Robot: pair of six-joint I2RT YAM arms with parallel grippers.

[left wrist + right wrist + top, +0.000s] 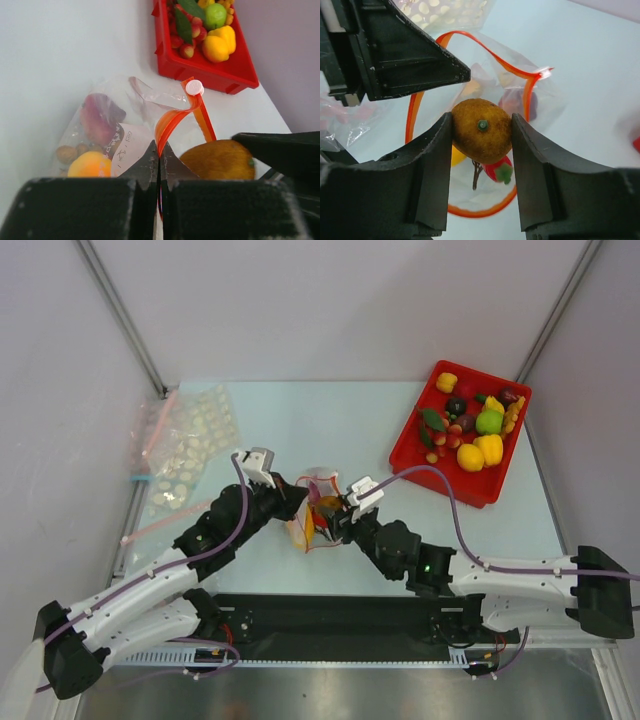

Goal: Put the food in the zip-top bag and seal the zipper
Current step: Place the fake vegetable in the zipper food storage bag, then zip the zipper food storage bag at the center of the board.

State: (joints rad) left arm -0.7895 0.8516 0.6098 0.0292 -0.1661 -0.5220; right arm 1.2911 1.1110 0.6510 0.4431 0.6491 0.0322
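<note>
Flat pale blue-white bench top, matte, fills the middle of the top view and shows again as a plain light surface in both wrist views. Plain off-white wall panels close it in at the back and on both sides, with a slanted grey metal strut at the back left corner and a second grey metal strut at the back right. Long black base plate runs along the near edge, a dull grey metal surface below it; light even and soft, shadows faint.
</note>
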